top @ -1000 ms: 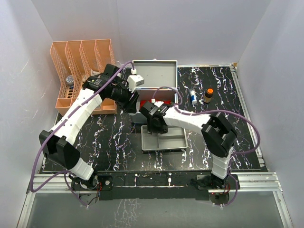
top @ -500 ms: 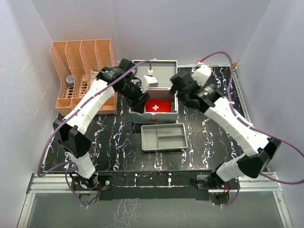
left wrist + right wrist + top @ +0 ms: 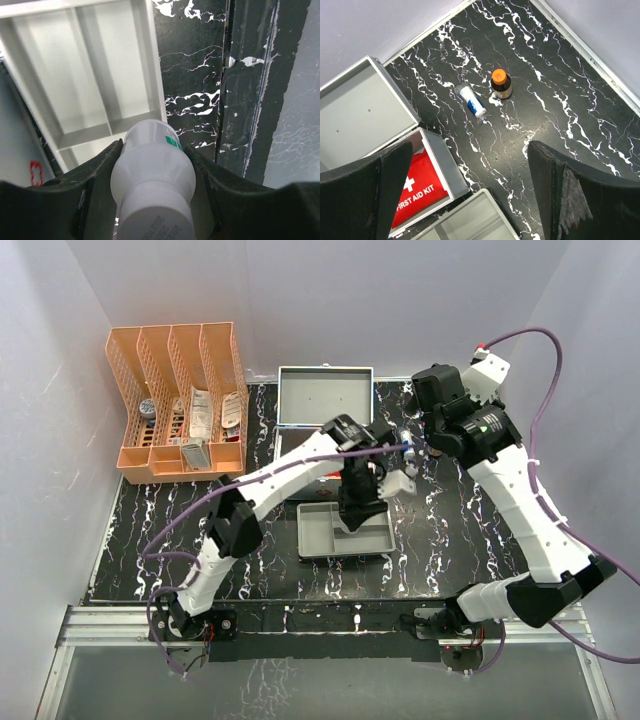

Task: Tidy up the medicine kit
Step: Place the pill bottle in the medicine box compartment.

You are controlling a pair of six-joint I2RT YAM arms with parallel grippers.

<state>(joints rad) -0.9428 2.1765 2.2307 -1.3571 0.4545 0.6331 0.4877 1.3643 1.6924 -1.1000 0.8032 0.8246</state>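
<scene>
The medicine kit (image 3: pixel 325 395) stands open at the back centre, its lid up. In the right wrist view the kit (image 3: pixel 442 160) holds a red first-aid pouch (image 3: pixel 415 187). My left gripper (image 3: pixel 356 508) hangs over the grey divided tray (image 3: pixel 322 540), shut on a white bottle (image 3: pixel 152 175) with a green label. The bottle sits upright between the fingers, above the tray. My right gripper (image 3: pixel 470 145) is raised above the back right of the table (image 3: pixel 420 432), open with nothing between its fingers.
An orange-capped brown bottle (image 3: pixel 501 84) stands on the black marbled table, with a blue-and-white tube (image 3: pixel 472 101) lying beside it. An orange file rack (image 3: pixel 180 390) holding small items stands at the back left. White walls close in the table.
My left arm has swung from beside the kit to over the tray, carrying the white bottle. My right arm has lifted away from the kit to the back right, and its jaws have opened wide.
</scene>
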